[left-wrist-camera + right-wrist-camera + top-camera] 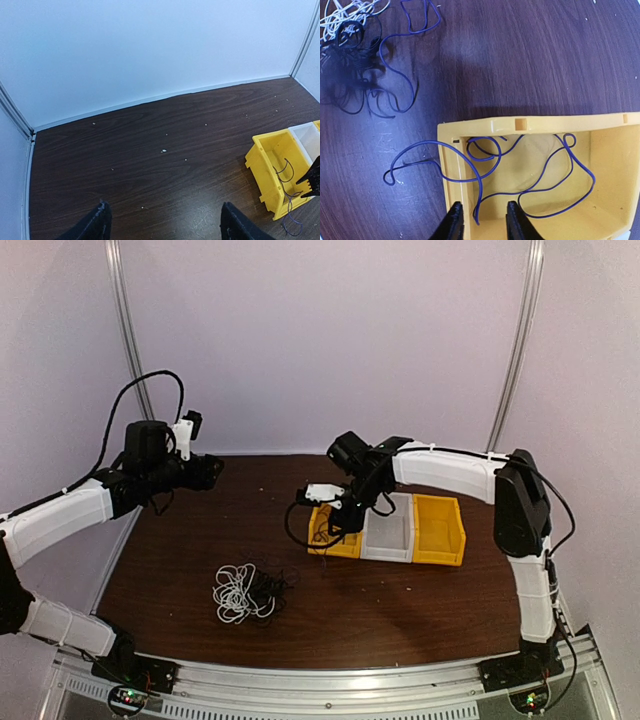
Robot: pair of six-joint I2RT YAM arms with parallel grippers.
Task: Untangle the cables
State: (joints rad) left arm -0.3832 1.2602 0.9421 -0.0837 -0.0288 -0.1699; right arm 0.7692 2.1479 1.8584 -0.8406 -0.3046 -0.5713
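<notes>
One purple cable (481, 180) hangs over the wall of one yellow bin (335, 545). This bin, a white bin (388, 540) and a second yellow bin (440, 530) form a row of three towards the worktop's (400, 610) right edge, and one white-and-black tangle (245, 592) lies near the front edge. The right gripper's (484, 204) jaws stand slightly apart around the cable without pinching it, while the left gripper's (164, 204) jaws gape empty over the back left corner.

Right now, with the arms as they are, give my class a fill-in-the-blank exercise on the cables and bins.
The purple cable hangs over the rim of a ___ bin.
The tangle on the table mixes white and ___ cables.
The middle bin, between two yellow ones, is ___.
Missing words: yellow; black; white.
</notes>
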